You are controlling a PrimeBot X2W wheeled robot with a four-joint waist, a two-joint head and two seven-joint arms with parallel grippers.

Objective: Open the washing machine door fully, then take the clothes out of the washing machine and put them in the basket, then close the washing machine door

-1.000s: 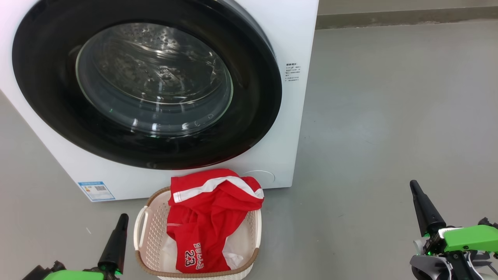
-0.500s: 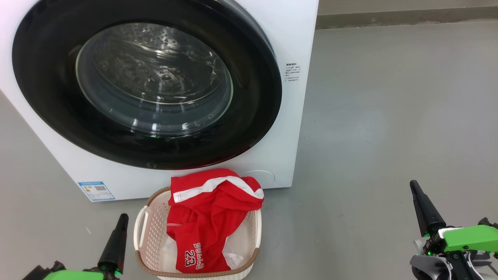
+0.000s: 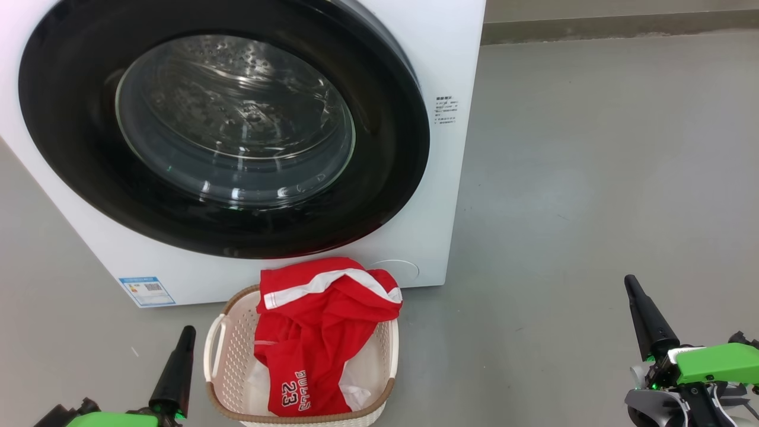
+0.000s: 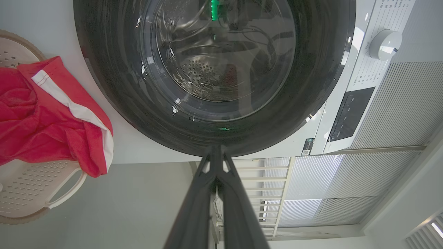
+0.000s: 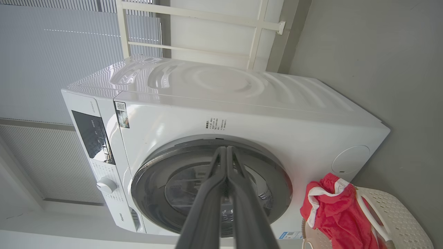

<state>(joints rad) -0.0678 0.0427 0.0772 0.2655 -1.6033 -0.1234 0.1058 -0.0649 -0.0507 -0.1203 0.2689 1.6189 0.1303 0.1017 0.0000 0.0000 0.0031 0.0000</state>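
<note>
Nearest me, my left gripper (image 3: 185,339) and right gripper (image 3: 633,292) sit low, jaws pressed together, holding nothing. Between them the red Bulls clothes (image 3: 314,332) lie heaped in the basket (image 3: 392,385), just in front of the washing machine (image 3: 442,53), whose door (image 3: 77,172) looks shut. I judge the task finished; next I'd only confirm the latch. Nothing has shifted since the earlier frame.
</note>
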